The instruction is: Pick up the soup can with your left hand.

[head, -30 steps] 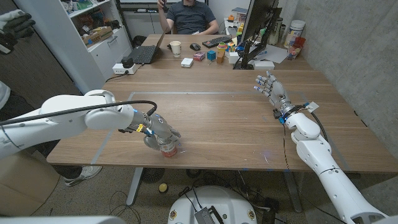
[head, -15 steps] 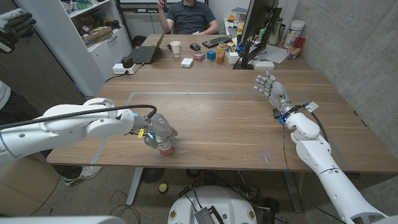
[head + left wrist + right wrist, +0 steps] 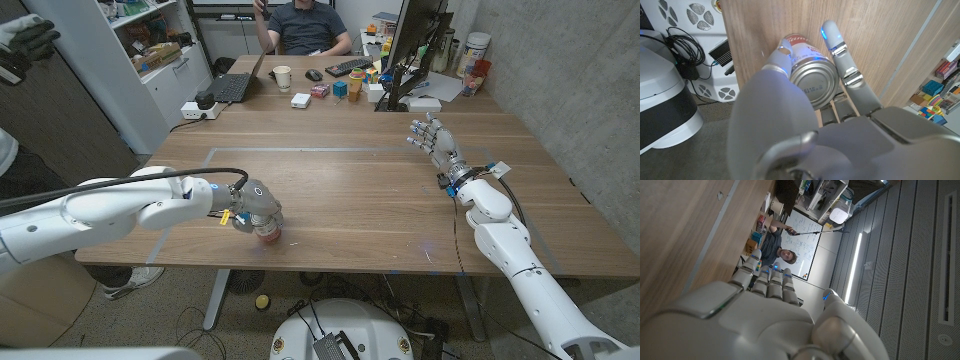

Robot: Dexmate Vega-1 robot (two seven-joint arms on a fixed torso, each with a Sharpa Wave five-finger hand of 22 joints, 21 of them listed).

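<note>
We see left hand (image 3: 252, 208) grasping soup can (image 3: 267, 234) near front edge of wooden table (image 3: 350, 190), well on left-arm side. In left wrist view, fingers (image 3: 850, 75) and thumb wrap around can (image 3: 812, 82), its metal end facing camera, red-and-white label beyond. Whether can rests on table or hangs just above it, we cannot tell. Right hand (image 3: 432, 140) stands well apart across table from can, released, fingers spread, grasping nothing. Person (image 3: 305, 25) sits behind table's far end, near laptop (image 3: 237, 85) and paper cup (image 3: 283, 77).

The soup can (image 3: 267, 234) sits in the left hand (image 3: 255, 209) near the table's (image 3: 350, 200) front edge on the left, well apart from the right hand (image 3: 432, 139), with a person (image 3: 308, 25) seated behind the far edge.
</note>
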